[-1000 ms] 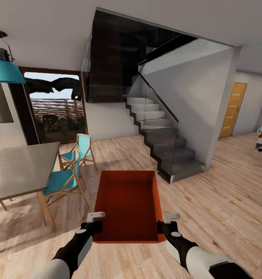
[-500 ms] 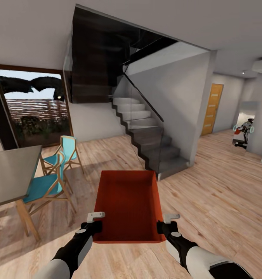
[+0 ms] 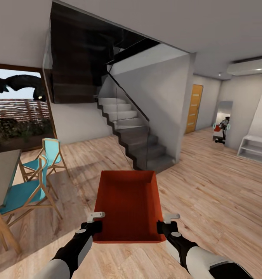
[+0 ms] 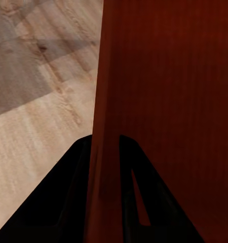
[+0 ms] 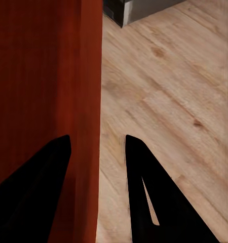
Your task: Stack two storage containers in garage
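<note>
Your view's swung right since a second ago, stairs [image 3: 134, 131] sliding left. Both grippers, left [image 3: 95, 217] and right [image 3: 166, 219], clamp the bin [image 3: 127, 201] by opposite walls so it rides level.

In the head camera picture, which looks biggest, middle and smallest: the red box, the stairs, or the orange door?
1. Stairs, largest.
2. Red box, though it sits closest to the camera, so it looks big.
3. Orange door, smallest, being far away.

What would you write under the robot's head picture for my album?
Both grippers, left and right, carry an orange-red storage container past the staircase.
</note>
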### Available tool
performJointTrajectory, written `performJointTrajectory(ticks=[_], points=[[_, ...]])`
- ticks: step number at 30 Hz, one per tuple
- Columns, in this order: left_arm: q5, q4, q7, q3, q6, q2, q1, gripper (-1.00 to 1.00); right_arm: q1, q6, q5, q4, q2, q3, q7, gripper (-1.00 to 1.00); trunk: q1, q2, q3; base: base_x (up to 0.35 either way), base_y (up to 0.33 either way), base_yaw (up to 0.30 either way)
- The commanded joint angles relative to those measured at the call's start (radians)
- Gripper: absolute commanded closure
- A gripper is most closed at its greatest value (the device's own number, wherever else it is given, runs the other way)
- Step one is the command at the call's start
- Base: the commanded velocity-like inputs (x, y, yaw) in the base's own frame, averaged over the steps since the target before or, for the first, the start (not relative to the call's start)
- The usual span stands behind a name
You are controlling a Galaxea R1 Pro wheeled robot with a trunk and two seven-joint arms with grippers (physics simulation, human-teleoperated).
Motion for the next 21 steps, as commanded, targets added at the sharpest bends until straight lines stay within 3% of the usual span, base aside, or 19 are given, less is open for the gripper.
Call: performJointTrajectory(ticks=[1, 21], points=[[0.032, -0.002, 0.007, 0.018, 0.007, -0.001, 0.000, 1.00, 0.000, -0.001, 0.004, -0.003, 0.005, -0.033, 0.000, 1.00, 0.000, -0.001, 0.000, 0.000, 0.000, -0.243], [0.030, -0.010, 0.008, 0.018, 0.007, -0.001, 0.000, 1.00, 0.000, -0.001, 0.004, -0.003, 0.004, -0.033, 0.000, 1.00, 0.000, -0.001, 0.000, 0.000, 0.000, -0.243]])
